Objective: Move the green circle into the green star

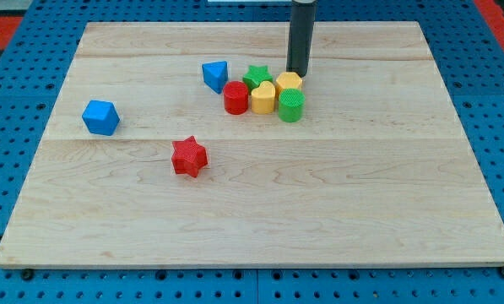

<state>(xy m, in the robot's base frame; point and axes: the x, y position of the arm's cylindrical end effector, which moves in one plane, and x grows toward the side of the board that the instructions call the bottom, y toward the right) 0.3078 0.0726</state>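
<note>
No writing or labels show anywhere. On the wooden worktop (252, 211), from the view's left: one blue cube-like block (100, 116), one red star (188, 157), one blue triangular block (216, 75), one red cylinder (235, 97), one green star (256, 78), two yellow blocks (262, 97) (289, 83), and one green circle (291, 105). The green circle sits at the cluster's right, touching both yellow blocks, near the green star but apart from it. My tip (297, 74) rests just behind the right yellow block. There are no fingers to report.

My tip (296, 74) ends a straight, smooth, dark grey cylindrical rod.
</note>
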